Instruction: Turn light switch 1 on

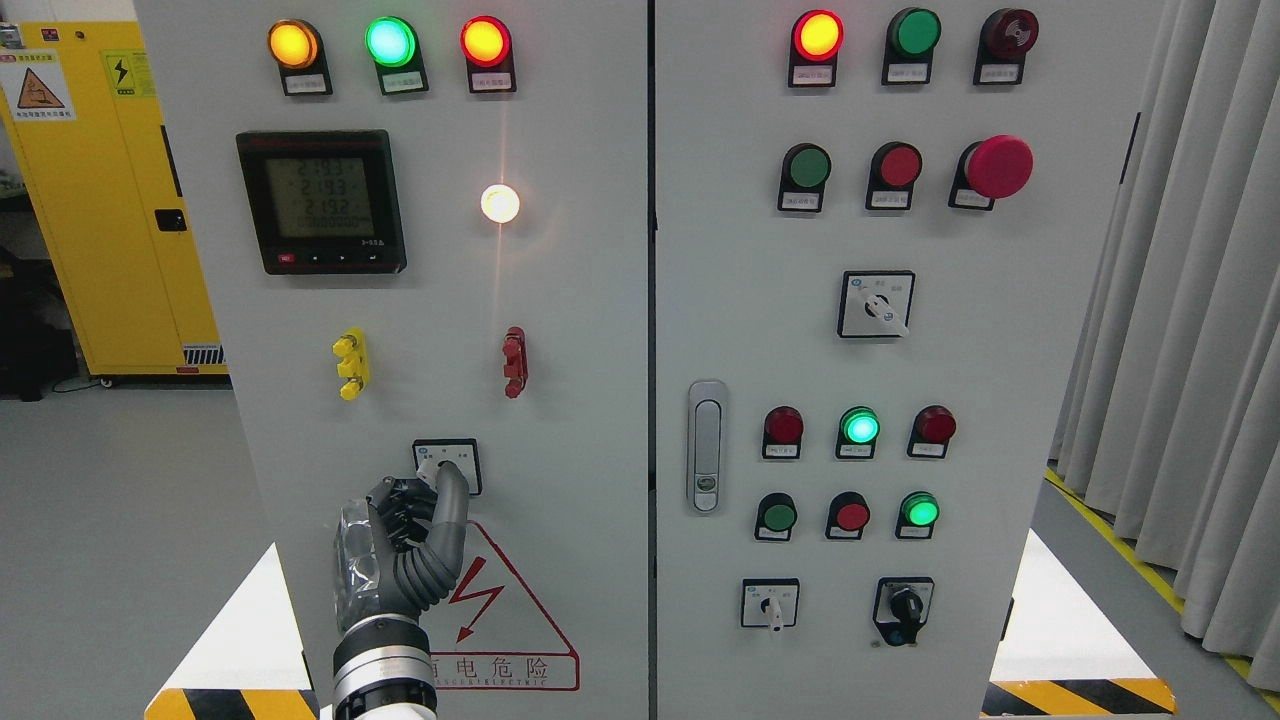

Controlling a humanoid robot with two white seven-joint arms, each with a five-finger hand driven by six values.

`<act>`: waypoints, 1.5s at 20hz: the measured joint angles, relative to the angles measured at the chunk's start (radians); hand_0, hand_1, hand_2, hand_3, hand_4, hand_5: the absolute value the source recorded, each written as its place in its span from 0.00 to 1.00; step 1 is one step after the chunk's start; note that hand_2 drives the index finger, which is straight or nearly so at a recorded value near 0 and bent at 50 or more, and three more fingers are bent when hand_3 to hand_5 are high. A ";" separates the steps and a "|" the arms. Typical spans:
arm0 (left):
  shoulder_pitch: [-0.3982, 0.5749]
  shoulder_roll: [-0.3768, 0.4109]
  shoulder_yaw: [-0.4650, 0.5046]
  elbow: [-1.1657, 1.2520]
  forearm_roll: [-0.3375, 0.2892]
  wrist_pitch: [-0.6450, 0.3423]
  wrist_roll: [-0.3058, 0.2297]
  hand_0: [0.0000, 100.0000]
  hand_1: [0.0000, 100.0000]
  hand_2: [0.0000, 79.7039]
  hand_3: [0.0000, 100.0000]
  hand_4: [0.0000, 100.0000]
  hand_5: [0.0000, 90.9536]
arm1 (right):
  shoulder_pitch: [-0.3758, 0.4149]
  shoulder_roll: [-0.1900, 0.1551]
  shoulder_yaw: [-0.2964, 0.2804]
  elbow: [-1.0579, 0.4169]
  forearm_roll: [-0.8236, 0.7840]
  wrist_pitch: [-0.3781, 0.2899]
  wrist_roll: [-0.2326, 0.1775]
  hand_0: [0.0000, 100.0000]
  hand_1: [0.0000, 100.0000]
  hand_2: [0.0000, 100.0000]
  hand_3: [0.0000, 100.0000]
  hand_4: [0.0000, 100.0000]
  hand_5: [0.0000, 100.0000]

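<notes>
Left robot hand (400,545) apparently pinching the rotary switch (447,465) (panel lamp (500,203) lit), open floor leftward.

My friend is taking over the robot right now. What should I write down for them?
Left hand: raised to the left door, fingers at the small rotary switch above the red warning triangle. A firm grip can't be confirmed.
Right hand: out of view.
Done: the hand has reached the switch. The round white lamp above glows.
Left: check the switch is fully turned, then pull the hand back.
</notes>
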 measured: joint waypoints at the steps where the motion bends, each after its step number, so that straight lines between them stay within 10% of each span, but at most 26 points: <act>1: 0.000 0.000 0.000 0.000 0.000 0.002 0.000 0.57 0.43 0.76 0.82 0.92 0.87 | 0.000 0.000 0.000 0.000 0.000 0.000 0.000 0.00 0.50 0.04 0.00 0.00 0.00; 30: 0.014 0.001 0.001 -0.004 0.001 -0.002 0.004 0.07 0.39 0.76 0.82 0.92 0.86 | 0.000 0.000 0.000 0.000 0.000 0.000 0.000 0.00 0.50 0.04 0.00 0.00 0.00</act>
